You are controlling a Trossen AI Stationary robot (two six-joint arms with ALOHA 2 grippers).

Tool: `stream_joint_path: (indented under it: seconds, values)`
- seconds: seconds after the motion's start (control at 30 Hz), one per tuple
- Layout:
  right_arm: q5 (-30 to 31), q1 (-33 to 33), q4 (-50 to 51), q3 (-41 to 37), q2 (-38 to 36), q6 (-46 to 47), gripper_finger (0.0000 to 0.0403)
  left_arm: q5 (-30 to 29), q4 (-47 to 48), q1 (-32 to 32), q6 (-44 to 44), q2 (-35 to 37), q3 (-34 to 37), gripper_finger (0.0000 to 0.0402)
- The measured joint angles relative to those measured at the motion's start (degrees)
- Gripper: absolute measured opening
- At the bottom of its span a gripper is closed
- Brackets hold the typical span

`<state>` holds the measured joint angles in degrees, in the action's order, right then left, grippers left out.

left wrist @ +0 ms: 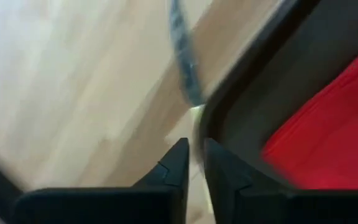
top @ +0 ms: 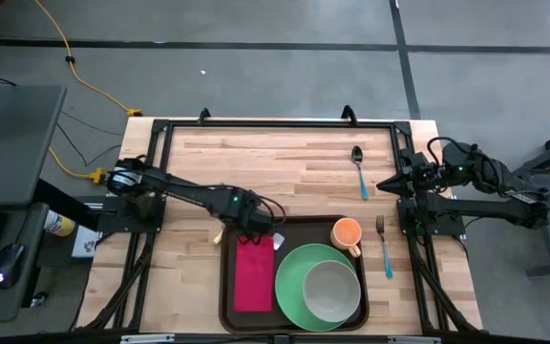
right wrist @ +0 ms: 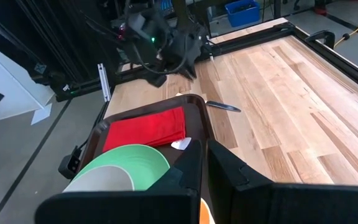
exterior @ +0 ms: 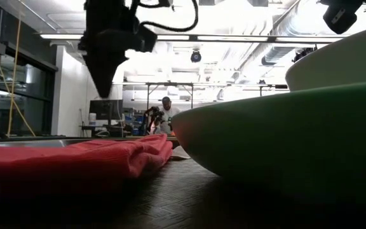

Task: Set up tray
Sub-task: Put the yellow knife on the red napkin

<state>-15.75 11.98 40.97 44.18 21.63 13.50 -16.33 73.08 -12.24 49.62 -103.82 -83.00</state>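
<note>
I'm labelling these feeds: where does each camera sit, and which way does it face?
High: overhead, straight down; both arms, dark brown plastic tray.
Low: on the tray floor, level toward the room; left arm overhead, red cloth napkin.
Left wrist: past left claw at the tray's edge.
Right wrist: past right claw across the table to the left arm.
Shared: napkin in all four.

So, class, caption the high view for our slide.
Left gripper hovers at the tray's corner; napkin, plate and bowl inside.
</note>
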Motion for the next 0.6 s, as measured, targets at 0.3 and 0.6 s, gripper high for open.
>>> stream_joint_path:
  seconds: [0.3, 0.6]
  values:
    - [0.4, 0.0, 0.4, 0.0, 0.1, -0.9, 0.0000, 2.0, -9.9, 0.5, -0.3, 4.4, 6.0, 0.0146]
    - [1.2, 0.0, 0.2, 0.0, 0.2, -1.1, 0.0000, 7.0, -12.8, 9.6, -8.4, 3.5, 6.1, 0.0144]
